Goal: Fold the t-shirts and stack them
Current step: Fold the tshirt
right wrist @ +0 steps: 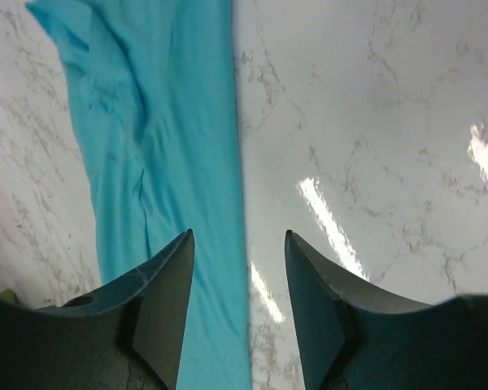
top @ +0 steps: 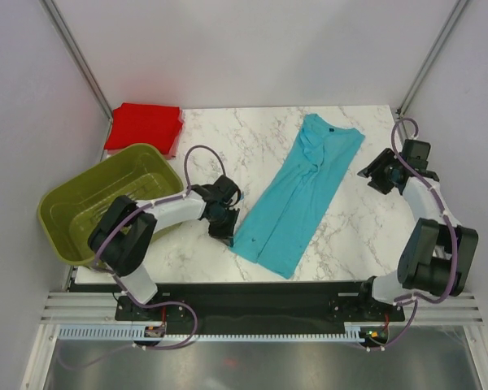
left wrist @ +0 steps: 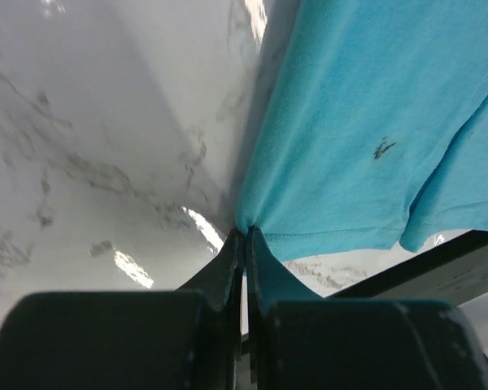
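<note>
The turquoise t-shirt (top: pixel 301 195) is lying folded lengthwise on the bench (top: pixel 366 236), its hem corner pinched in my clenched left hand (left wrist: pixel 245 244). My right hand (right wrist: pixel 238 236) is hovering released near the shirt's opposite edge. Risk: I am gripping only a thin bite of cloth; on a one-handed lift it may be slipping out or skewing the fold.

Cropped by the left wrist view's right edge: turquoise t-shirt (left wrist: pixel 350 97); on it, dark speck (left wrist: pixel 382 149), possibly a stain, too small to tell.
</note>
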`<state>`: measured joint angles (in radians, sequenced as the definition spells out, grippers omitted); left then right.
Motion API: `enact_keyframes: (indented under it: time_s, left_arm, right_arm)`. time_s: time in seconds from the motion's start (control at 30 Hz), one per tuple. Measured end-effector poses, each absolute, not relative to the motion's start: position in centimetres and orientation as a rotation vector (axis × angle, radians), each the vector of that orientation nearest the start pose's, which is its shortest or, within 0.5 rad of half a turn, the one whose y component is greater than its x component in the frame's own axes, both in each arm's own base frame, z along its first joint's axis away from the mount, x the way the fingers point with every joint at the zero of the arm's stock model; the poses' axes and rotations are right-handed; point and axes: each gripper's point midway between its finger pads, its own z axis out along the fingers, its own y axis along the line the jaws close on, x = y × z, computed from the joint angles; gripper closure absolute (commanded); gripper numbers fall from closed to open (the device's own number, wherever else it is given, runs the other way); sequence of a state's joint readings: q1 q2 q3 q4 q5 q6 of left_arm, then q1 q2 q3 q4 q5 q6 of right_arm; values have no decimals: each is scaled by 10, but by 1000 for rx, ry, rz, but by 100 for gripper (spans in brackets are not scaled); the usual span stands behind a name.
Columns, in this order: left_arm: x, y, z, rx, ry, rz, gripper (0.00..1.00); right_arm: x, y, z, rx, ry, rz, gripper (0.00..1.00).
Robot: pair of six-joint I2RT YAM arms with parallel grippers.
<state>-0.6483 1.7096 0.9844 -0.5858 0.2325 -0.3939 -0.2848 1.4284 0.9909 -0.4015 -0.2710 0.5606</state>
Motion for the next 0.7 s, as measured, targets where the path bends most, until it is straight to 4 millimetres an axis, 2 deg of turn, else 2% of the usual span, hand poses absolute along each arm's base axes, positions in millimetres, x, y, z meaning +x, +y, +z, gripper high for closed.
enact_keyframes:
  time_s: [0.13, 0.3, 0.37, 0.5, 0.6, 0.7]
  left_arm:
    - [182, -223, 14, 419, 2973, -479, 98]
    - [158, -219, 18, 414, 2969, -492, 96]
    - [154, -218, 23, 415, 2950, -510, 90]
    - [155, -221, 39, 396, 2896, -563, 60]
    - [156, -224, 47, 377, 2867, -592, 55]
    - [158, -225, 54, 372, 2840, -612, 54]
  right_arm:
    - [397, -48, 90, 908, 2283, 432, 43]
    - [450, -62, 49, 934, 2292, 445, 46]
    - [471, -68, 43, 922, 2279, 452, 49]
    - [510, -76, 41, 882, 2232, 474, 51]
    - [541, -81, 48, 840, 2186, 507, 52]
    - [568, -82, 50, 807, 2147, 554, 52]
